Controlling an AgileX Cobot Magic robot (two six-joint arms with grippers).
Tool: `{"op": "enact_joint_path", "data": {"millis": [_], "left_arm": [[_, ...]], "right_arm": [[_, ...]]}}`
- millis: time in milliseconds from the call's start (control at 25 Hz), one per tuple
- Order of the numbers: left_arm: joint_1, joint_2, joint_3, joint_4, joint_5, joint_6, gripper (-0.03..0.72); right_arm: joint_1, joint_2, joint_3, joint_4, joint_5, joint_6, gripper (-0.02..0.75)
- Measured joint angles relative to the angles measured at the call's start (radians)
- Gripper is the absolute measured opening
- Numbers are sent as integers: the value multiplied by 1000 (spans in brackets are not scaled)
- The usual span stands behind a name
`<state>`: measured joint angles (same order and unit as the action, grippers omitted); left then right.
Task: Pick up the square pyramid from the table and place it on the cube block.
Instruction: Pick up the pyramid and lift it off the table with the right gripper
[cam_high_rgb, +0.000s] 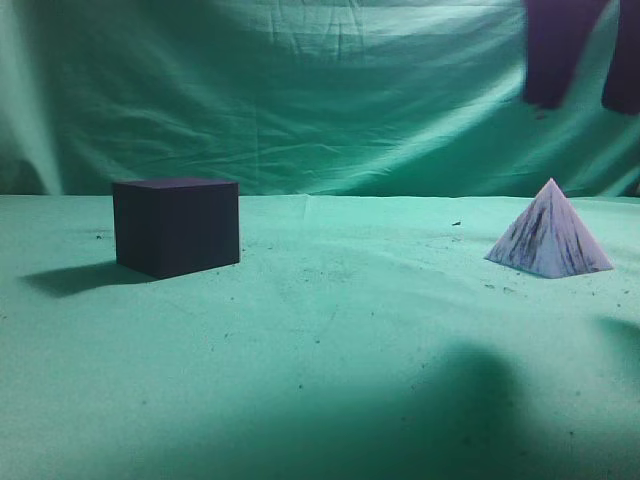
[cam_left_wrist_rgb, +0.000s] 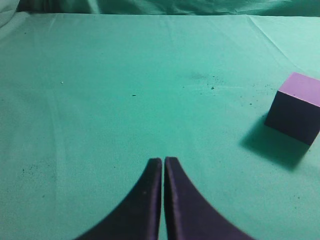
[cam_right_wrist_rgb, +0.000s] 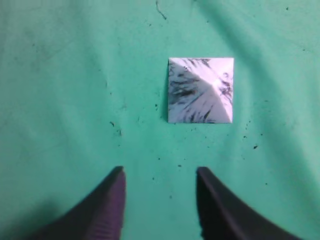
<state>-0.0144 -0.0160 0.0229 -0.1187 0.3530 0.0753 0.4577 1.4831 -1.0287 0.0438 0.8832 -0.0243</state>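
Note:
The pale lilac-white square pyramid (cam_high_rgb: 550, 235) with dark streaks stands on the green table (cam_high_rgb: 330, 330) at the right. It also shows from above in the right wrist view (cam_right_wrist_rgb: 200, 90). The dark cube block (cam_high_rgb: 176, 225) stands at the left and shows at the right edge of the left wrist view (cam_left_wrist_rgb: 295, 107). My right gripper (cam_high_rgb: 585, 100) hangs high above the pyramid, open and empty (cam_right_wrist_rgb: 160, 172); the pyramid lies ahead of its fingertips, slightly right. My left gripper (cam_left_wrist_rgb: 163, 161) is shut and empty, well left of the cube, and is not seen in the exterior view.
A green cloth backdrop (cam_high_rgb: 300, 90) hangs behind the table. Small dark crumbs (cam_right_wrist_rgb: 117, 127) speckle the cloth around the pyramid. A wide stretch of green cloth separates cube and pyramid.

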Motion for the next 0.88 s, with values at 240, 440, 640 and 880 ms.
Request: {"op": "enact_joint_path", "data": {"millis": [240,440,640,880], "left_arm": [[0,0,0,0,0,0,0],[0,0,0,-2,0,0,0],[0,0,0,-27,0,0,0],[0,0,0,-44,0,0,0]], "right_arm": [[0,137,-85,-25,4,71,642],[-2,268,-145,-95,-3,77,597],[-14,356,-154,-102,-28,77,597],[-19,405,-155,-105,-58,77,597]]}}
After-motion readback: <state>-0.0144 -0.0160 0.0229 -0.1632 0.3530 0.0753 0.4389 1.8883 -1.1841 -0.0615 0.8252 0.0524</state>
